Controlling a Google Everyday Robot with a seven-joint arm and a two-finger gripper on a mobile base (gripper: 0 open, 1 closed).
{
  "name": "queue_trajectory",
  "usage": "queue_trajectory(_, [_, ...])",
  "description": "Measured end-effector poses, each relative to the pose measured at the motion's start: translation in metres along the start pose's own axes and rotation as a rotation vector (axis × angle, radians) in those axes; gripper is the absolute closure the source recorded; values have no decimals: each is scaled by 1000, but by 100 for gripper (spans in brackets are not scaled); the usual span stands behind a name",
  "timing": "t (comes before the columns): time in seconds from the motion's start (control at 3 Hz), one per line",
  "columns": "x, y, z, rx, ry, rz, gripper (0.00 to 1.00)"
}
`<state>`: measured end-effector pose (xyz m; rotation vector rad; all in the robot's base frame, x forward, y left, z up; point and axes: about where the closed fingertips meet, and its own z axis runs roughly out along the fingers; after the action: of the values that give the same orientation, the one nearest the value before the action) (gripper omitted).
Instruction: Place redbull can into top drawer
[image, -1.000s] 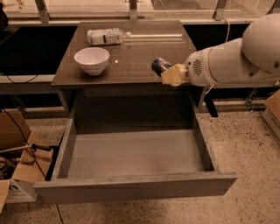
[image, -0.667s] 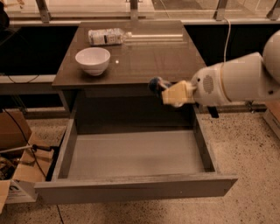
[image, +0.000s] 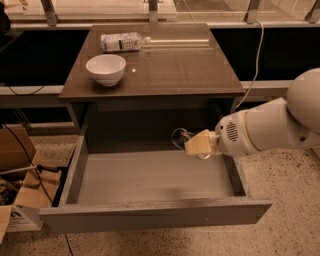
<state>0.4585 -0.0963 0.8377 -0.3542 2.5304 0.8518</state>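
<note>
The redbull can is a slim silver and blue can held sideways in my gripper, whose tan fingers are shut on it. Only the can's end sticks out to the left of the fingers. The gripper holds the can over the right rear part of the open top drawer, slightly above the level of the tabletop. The drawer is pulled fully out and its grey inside is bare. My white arm reaches in from the right.
A white bowl and a clear plastic bottle with a white label sit on the brown tabletop. Cardboard boxes and cables lie on the floor at the left. A cable hangs at the table's right rear.
My gripper has moved down and forward with the can, from above the tabletop's front right to above the drawer's right rear part.
</note>
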Motion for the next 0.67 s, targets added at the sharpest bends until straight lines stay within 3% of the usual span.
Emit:
queue_trajectory(0.33, [21, -34, 32, 38, 35, 53, 100])
queue_trajectory(0.67, [22, -36, 34, 40, 36, 55, 100])
